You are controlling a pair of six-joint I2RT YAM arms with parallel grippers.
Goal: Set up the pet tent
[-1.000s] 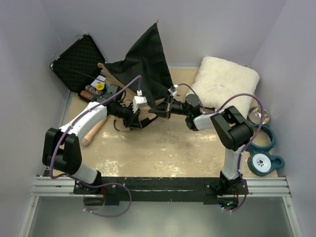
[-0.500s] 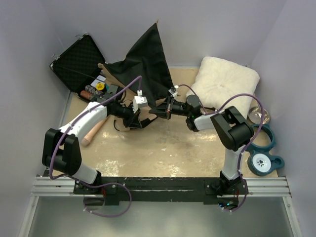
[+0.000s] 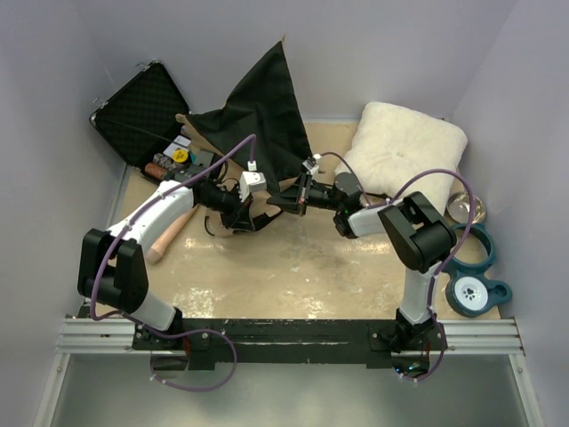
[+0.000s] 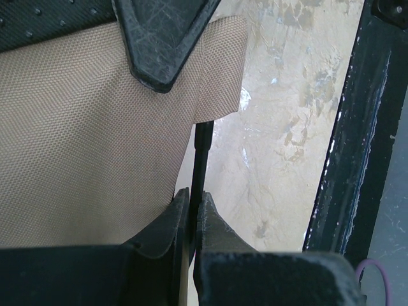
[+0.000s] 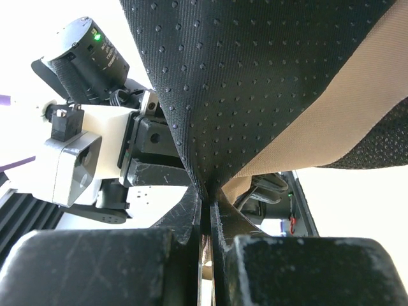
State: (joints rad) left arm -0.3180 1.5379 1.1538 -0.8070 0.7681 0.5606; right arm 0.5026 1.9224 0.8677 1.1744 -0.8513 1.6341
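On the table (image 3: 284,276), a teal two-ring bowl stand (image 3: 471,267) lies at the near right edge, outside the right arm. A tan cylinder (image 3: 164,242) lies along the left side, partly under the left arm. Mid-table the two wrists face each other, nearly tip to tip. The left gripper (image 4: 193,194) is clenched on a thin black pole (image 4: 203,150) that runs out from under a tan fabric edge. The right gripper (image 5: 205,197) is pinched tight on a fold of the black, dotted underside of the pet tent (image 3: 262,116). Behind the right wrist, a white fluffy cushion (image 3: 404,147) fills the far right corner, just beside that arm. An open black case (image 3: 142,111) with small items inside sits in the far left corner, leaning toward the wall. The tent rises between them at the middle of the far edge. It is a slack black sheet with tan showing at its rims, drawn up into a peak that points up against the back wall. Its long axis runs from the grippers toward that far peak.
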